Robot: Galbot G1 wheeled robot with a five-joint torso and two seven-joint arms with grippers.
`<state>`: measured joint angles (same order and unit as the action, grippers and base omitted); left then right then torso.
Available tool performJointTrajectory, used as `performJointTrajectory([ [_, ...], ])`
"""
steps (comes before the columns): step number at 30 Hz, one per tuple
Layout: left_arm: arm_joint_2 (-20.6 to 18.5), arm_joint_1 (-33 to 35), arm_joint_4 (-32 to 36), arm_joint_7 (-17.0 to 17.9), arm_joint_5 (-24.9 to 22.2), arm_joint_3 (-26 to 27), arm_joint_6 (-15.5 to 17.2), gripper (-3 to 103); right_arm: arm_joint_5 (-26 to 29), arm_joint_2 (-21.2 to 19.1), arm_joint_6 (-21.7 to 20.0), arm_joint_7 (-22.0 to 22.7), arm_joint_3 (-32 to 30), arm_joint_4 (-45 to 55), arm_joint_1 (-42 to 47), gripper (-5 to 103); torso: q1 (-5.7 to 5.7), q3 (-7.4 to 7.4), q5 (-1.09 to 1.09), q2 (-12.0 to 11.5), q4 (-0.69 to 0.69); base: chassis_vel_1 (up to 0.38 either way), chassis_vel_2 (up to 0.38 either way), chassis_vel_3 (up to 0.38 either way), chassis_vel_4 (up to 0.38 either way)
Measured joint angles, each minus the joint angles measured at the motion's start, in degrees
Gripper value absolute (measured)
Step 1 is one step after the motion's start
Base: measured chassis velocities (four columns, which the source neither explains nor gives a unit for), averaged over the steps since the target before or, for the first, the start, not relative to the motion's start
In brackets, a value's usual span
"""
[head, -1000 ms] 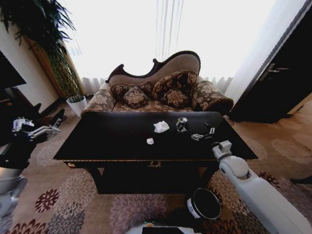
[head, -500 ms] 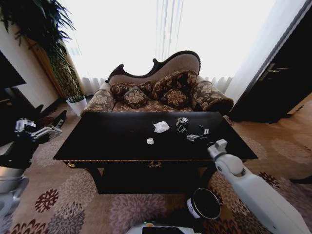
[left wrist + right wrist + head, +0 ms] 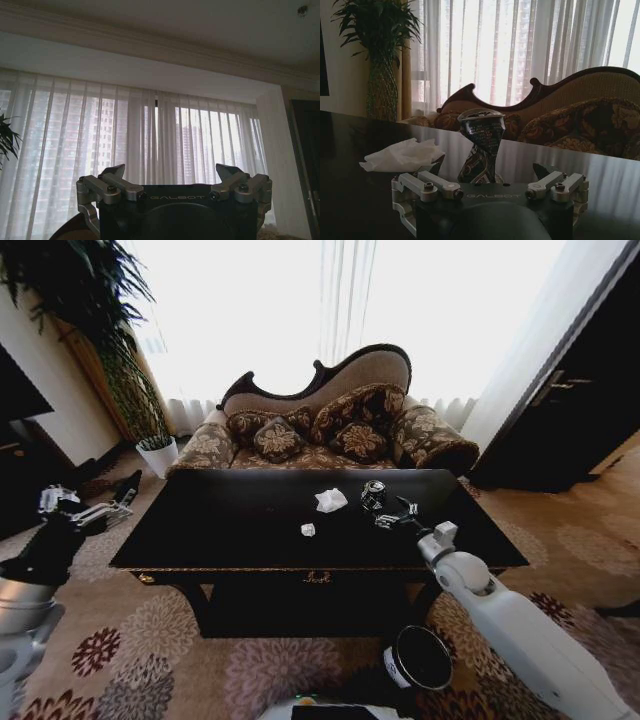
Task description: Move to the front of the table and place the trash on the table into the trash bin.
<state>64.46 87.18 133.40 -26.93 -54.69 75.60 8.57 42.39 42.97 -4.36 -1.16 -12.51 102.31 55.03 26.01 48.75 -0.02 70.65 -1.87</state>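
Observation:
On the black table (image 3: 225, 530) stand a crushed dark can (image 3: 373, 495), a crumpled white tissue (image 3: 330, 500) and a tiny white scrap (image 3: 308, 530). My right gripper (image 3: 390, 516) hovers low over the table, open, just short of the can. In the right wrist view the can (image 3: 481, 142) stands upright, dented, straight ahead between the open fingers of that gripper (image 3: 490, 167), with the tissue (image 3: 402, 155) beside it. The round trash bin (image 3: 420, 658) sits on the carpet below the table's front right. My left gripper (image 3: 85, 508) is held open beyond the table's left end; in its own wrist view the left gripper (image 3: 170, 172) faces curtains.
A patterned brown sofa (image 3: 330, 430) stands right behind the table. A tall plant (image 3: 90, 310) and a white pot (image 3: 158, 453) are at the back left. A dark door (image 3: 580, 410) fills the right side. Patterned carpet (image 3: 150, 640) surrounds the table.
My right gripper has moved leftward and farther over the table, closing in on the can. The left arm has shifted slightly.

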Motion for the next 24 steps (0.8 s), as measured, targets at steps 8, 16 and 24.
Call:
performJointTrajectory([
  [8,-0.3,-0.2,-1.1,-0.1,0.9,-0.4,-0.2,100,0.2,1.3,-0.1,-1.0,2.0,-2.4,-2.9,100,0.0,0.0,0.0,0.0,0.01,0.0,0.0,0.0,0.0],
  [16,-0.2,-0.6,-2.0,-0.3,2.9,-1.7,-0.6,100,0.0,2.1,1.9,-3.3,2.7,-4.1,-4.1,95,-0.01,0.0,0.01,0.0,0.0,0.0,0.0,0.0,0.0],
  [24,-0.1,-1.0,-2.4,-0.4,3.7,-2.7,-0.7,100,0.0,2.4,3.5,-5.1,2.4,-4.9,-4.6,63,-0.01,0.0,0.01,0.0,0.01,0.0,0.0,0.0,0.0],
])
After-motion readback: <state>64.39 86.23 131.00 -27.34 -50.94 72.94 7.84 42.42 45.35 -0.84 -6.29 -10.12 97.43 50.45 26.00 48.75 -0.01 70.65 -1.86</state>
